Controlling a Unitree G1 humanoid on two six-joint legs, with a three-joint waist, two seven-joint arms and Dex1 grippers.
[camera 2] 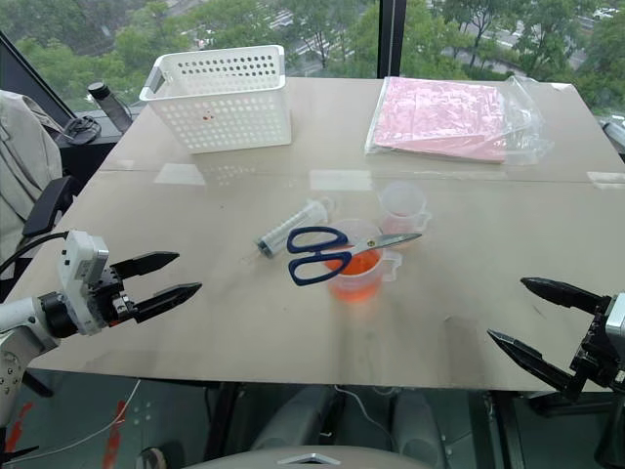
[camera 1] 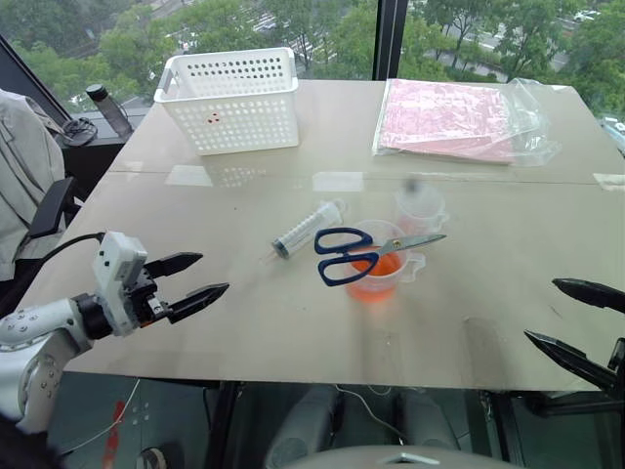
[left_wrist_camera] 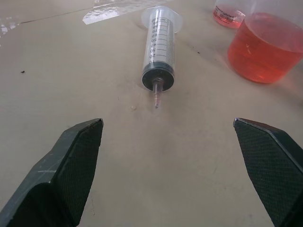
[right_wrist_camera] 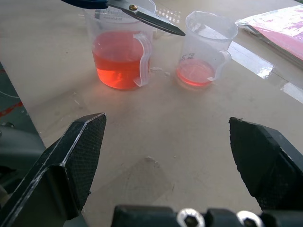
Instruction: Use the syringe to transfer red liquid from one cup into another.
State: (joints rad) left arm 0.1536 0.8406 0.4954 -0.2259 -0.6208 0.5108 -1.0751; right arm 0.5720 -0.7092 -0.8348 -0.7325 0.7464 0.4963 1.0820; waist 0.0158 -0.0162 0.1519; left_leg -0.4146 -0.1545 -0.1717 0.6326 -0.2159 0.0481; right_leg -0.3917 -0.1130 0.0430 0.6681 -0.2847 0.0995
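Currently my left gripper [camera 1: 197,277] hangs with its fingers spread apart and empty, over the near left part of the table [camera 1: 293,332], aimed at the syringe [camera 1: 308,229], which lies flat just left of the larger cup [camera 1: 376,264]. My right gripper [camera 2: 532,315] is likewise wide apart, holding nothing. Blue-handled scissors [camera 1: 356,254] rest across the larger cup's rim; red liquid [right_wrist_camera: 118,66] fills it partway. The smaller cup [right_wrist_camera: 206,49] stands just beyond, with a little red liquid inside.
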